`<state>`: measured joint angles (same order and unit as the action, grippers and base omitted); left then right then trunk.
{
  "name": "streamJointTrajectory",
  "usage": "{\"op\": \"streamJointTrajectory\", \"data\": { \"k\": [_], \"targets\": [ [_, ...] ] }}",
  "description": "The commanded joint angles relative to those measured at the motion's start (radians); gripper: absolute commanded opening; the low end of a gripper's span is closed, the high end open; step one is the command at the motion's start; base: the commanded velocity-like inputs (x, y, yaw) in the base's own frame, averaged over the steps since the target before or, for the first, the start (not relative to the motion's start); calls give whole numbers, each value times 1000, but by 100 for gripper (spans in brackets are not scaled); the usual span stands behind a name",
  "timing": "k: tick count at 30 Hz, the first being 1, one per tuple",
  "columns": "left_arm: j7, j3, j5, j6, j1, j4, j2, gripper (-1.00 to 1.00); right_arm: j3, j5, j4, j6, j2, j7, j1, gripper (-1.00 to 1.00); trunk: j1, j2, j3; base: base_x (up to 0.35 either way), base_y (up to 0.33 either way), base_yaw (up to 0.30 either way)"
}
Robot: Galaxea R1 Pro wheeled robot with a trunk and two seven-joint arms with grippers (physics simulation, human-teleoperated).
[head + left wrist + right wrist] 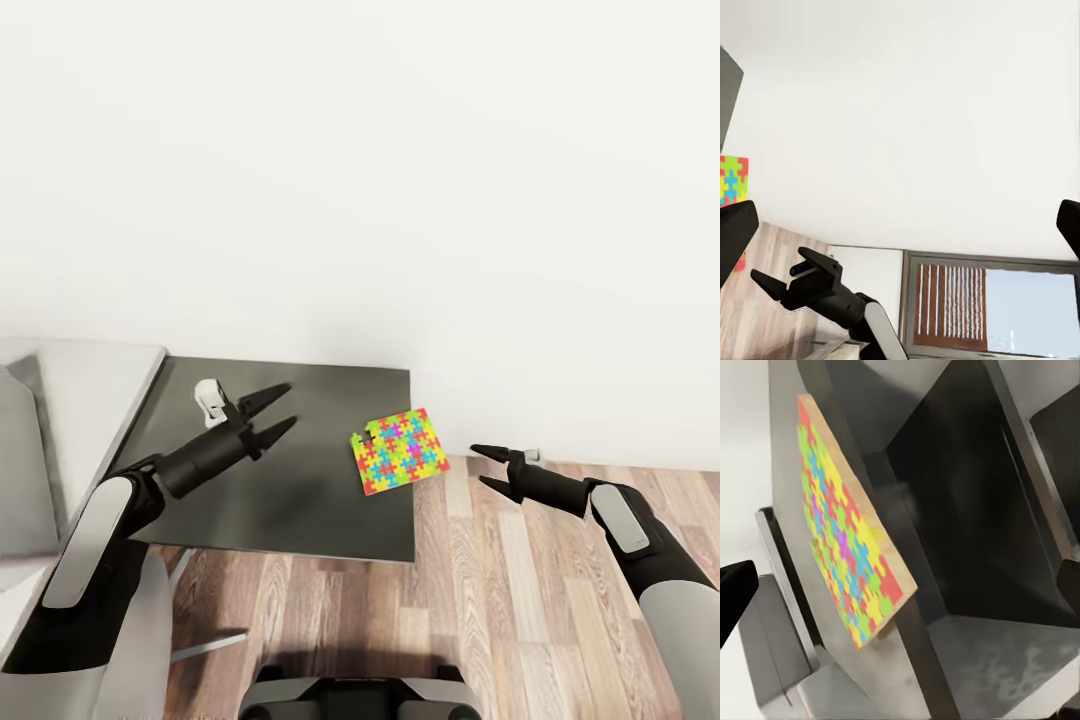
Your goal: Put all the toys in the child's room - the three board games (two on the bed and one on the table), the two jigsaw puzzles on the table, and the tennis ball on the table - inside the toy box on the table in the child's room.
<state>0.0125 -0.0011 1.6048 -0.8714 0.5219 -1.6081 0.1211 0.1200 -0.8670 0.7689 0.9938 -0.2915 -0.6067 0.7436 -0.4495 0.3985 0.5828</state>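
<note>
One jigsaw puzzle (400, 451), a thin sheet of yellow, pink, blue and green pieces, lies on the table's lower dark grey wing (300, 480). Its right side overhangs the wing's edge. My left gripper (277, 412) hovers open over the wing, left of the puzzle and apart from it. My right gripper (484, 468) is open above the floor, just right of the puzzle, fingers pointing at it. The right wrist view looks at the puzzle (847, 536) at a steep slant between the open fingertips (735, 592). The left wrist view catches a puzzle corner (732, 180) and the right gripper (774, 279).
The small white thing over the dark wing is part of my left gripper. The pale grey table top (95, 390) rises at the left, with a light grey sloping wall (20, 470) cut off by the frame. Wood-plank floor (520, 600) lies to the right, and a white wall (400, 200) behind.
</note>
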Motion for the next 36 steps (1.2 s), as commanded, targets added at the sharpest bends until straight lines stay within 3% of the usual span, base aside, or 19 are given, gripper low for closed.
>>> {"op": "streamJointTrajectory", "data": {
  "k": [1,36],
  "targets": [
    [1,0,0,-3,1,0,0,100,3,5,0,5,0,-5,0,100,-1,2,1,0,0,231],
    [1,0,0,-4,1,0,1,100,4,3,1,3,-2,-2,-1,100,-1,2,-2,0,0,60]
  ]
}}
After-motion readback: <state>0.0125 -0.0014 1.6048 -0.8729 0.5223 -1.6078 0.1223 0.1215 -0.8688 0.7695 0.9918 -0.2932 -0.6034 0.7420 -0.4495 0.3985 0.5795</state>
